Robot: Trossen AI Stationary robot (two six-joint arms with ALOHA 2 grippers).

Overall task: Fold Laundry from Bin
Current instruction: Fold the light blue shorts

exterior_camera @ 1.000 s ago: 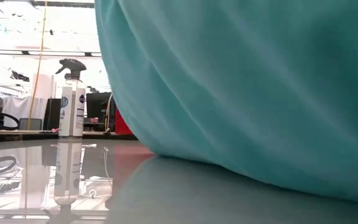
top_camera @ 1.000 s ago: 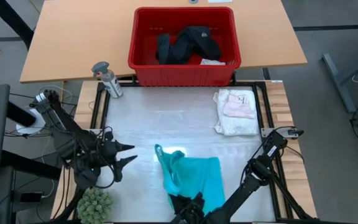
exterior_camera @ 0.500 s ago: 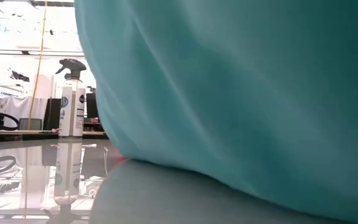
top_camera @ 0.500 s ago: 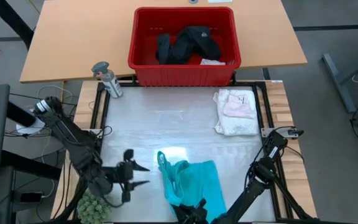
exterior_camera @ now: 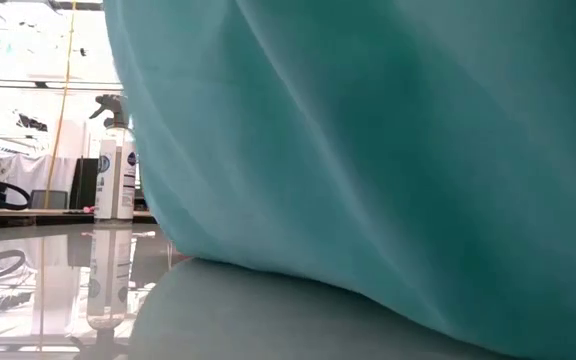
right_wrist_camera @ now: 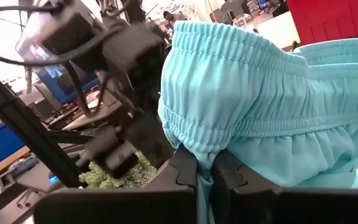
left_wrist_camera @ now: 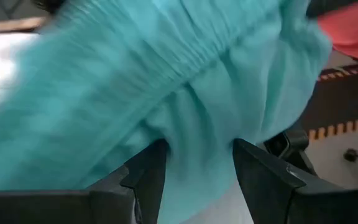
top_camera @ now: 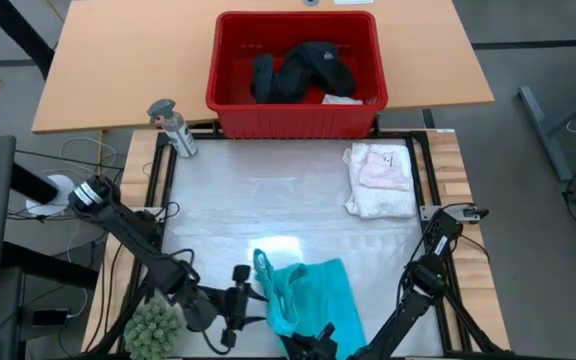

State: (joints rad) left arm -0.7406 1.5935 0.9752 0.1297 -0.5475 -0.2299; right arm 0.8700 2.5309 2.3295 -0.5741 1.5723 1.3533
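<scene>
High view: we see the turquoise garment [top_camera: 308, 300] bunched at the near edge of the table [top_camera: 268, 200], between both arms. The right gripper [top_camera: 313, 338] sits at the garment's near hem; in the right wrist view its fingers are pressed together on a fold of the elastic-gathered cloth [right_wrist_camera: 229, 112]. The left gripper [top_camera: 251, 298] reaches in from the garment's left side, fingers apart, with turquoise cloth between them in the left wrist view [left_wrist_camera: 191, 130]; we cannot tell if they touch it. The bin [top_camera: 230, 100] stands at the far side, black clothing [top_camera: 298, 70] inside. A white and pink folded pile [top_camera: 380, 180] lies at the table's right. A spray bottle [top_camera: 171, 125] stands left of the bin.
</scene>
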